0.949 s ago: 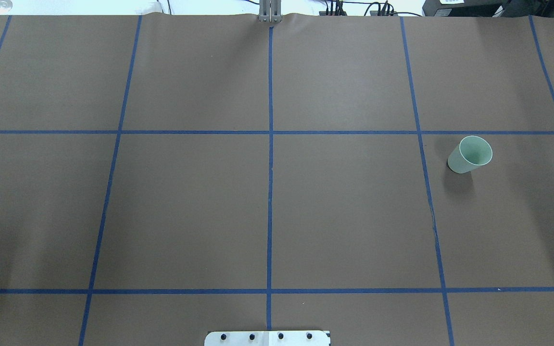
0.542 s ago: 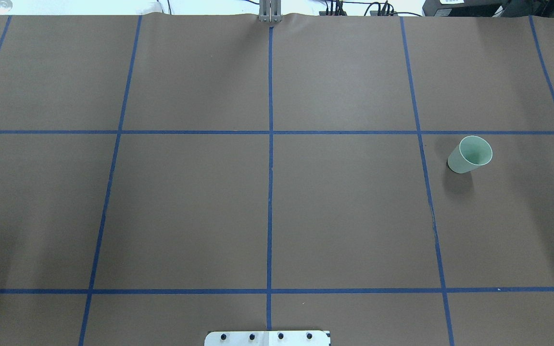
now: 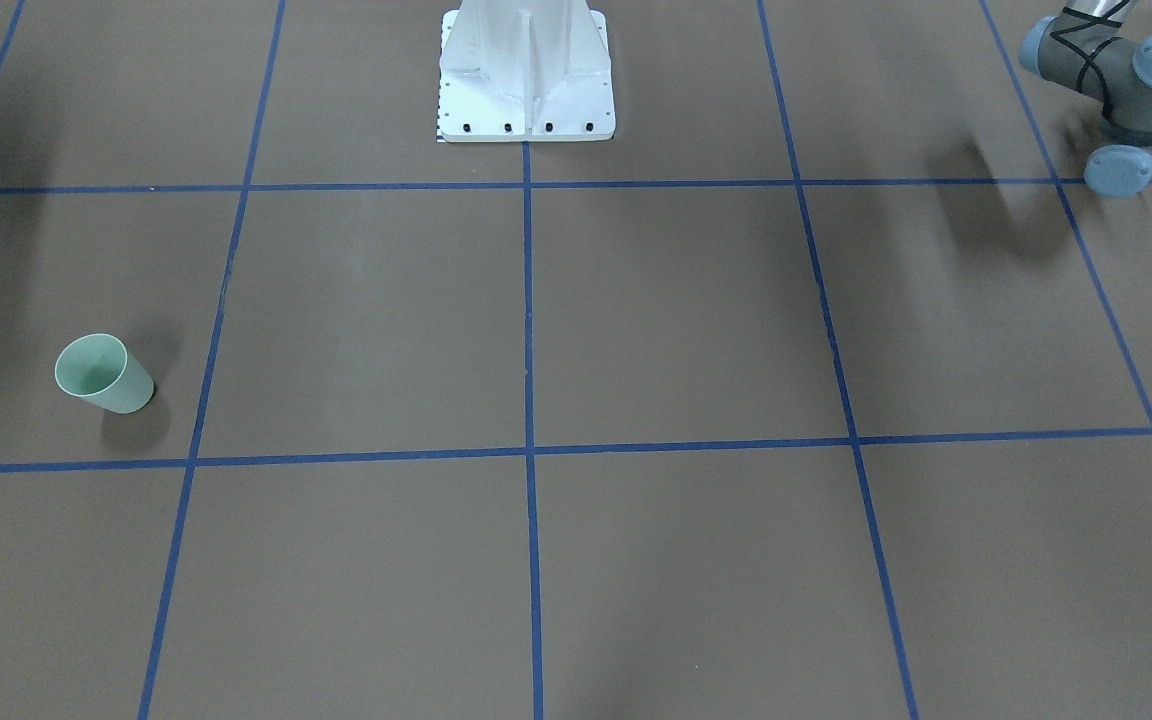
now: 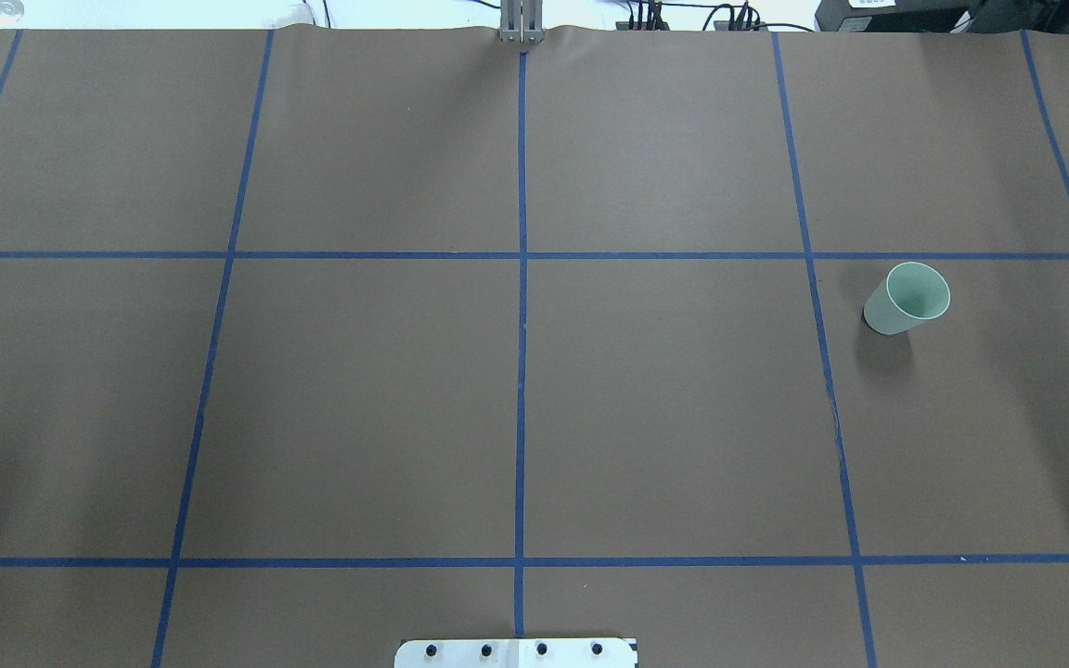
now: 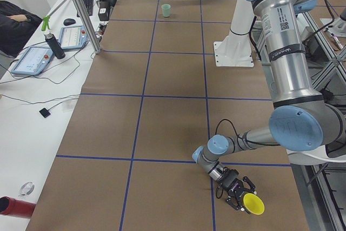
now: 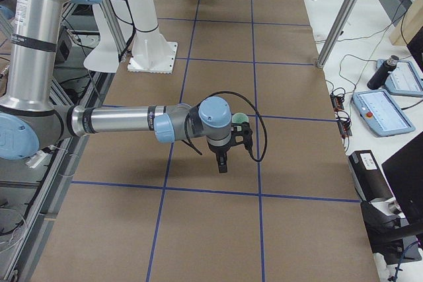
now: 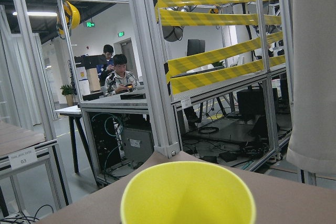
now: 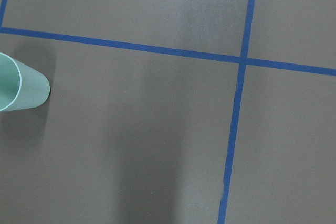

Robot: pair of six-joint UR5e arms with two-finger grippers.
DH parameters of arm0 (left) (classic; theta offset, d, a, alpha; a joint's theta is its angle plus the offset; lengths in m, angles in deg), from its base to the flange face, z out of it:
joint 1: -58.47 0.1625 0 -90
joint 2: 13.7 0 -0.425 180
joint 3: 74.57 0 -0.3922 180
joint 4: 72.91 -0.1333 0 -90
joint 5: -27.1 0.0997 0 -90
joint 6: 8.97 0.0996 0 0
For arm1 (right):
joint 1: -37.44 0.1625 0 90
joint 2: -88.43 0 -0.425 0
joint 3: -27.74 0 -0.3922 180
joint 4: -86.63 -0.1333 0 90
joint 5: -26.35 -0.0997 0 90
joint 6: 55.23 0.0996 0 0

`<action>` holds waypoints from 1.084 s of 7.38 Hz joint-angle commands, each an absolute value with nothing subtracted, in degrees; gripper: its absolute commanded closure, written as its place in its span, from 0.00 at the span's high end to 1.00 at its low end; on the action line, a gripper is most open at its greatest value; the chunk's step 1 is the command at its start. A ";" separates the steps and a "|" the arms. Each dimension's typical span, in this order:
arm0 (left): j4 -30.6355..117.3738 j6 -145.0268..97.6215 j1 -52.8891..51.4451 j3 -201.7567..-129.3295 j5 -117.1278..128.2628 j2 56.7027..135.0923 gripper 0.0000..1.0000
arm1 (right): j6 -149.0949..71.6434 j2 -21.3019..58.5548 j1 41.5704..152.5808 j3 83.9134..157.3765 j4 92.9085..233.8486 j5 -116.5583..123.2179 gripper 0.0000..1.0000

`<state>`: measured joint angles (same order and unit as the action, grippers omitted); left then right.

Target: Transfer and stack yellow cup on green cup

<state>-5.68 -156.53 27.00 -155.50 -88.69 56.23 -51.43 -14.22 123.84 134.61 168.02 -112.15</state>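
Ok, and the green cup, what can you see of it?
The green cup is a small, pale mint tumbler, smooth and plain, plastic by its look, tapering to a narrower base. It stands upright, mouth up, and looks empty. It sits alone on the brown table cover on the robot's right side, just inside a square of the blue tape grid, near one corner. Nothing touches it.

Only legible mark: "03" on a white tag (image 7: 23, 157) on a bench edge, 9 o'clock of the yellow cup (image 7: 188, 192), left wrist view. Small print above it unreadable. Sticker (image 5: 281, 20) and lettering on the left arm (image 5: 289, 74): too small to read.
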 commanded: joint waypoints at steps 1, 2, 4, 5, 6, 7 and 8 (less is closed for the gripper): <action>-5.67 -152.87 26.57 -159.36 -86.04 53.12 0.04 | -51.36 -14.14 123.84 134.79 168.02 -112.34 1.00; -5.76 -150.67 26.05 -162.78 -82.71 51.19 0.01 | -51.36 -14.13 123.84 134.88 168.02 -113.30 1.00; -5.85 -143.31 16.36 -164.56 -73.60 51.86 0.01 | -51.36 -13.87 123.84 135.05 168.02 -113.22 1.00; -5.94 -138.05 10.11 -166.75 -66.66 53.17 0.01 | -51.36 -13.70 123.84 135.14 168.11 -113.22 1.00; -5.85 -133.12 5.26 -166.94 -62.15 56.41 0.01 | -51.36 -13.61 123.84 135.14 168.11 -113.22 1.00; -5.85 -128.98 1.82 -166.95 -58.98 59.83 0.01 | -51.36 -13.61 123.84 135.14 168.11 -113.22 1.00; -5.68 -125.20 -1.17 -166.95 -56.25 63.09 0.00 | -51.27 -13.61 123.84 135.05 168.11 -113.22 1.00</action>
<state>-5.82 -130.32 3.19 -166.81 -60.31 59.04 -51.34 -13.64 123.84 135.12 168.10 -113.22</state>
